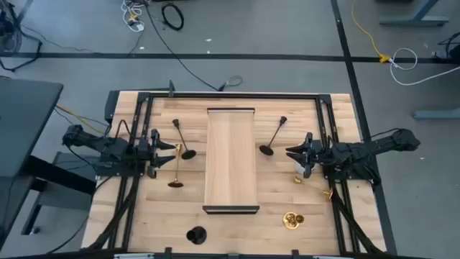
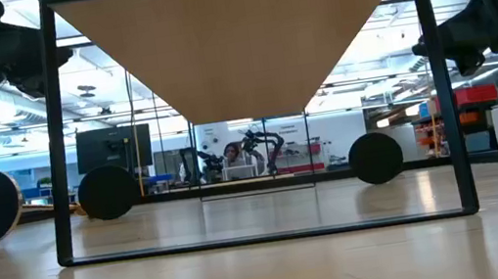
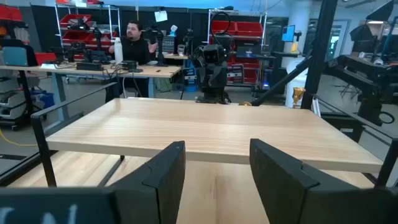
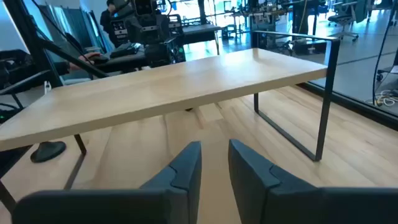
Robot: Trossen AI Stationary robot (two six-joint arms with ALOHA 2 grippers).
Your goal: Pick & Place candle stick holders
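Raised shelf (image 1: 231, 158) at table (image 1: 338, 108) centre; candle stick holders (image 1: 181, 138) lie either side.

We find no whole word, number or brand that we can read. Only the left gripper (image 3: 214, 171) carries pale letter strokes on its body, at about 7 o'clock in its wrist view, cut off and unreadable.

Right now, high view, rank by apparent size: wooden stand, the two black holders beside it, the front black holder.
1. wooden stand
2. left black holder and right black holder: look alike, not ranked
3. front black holder
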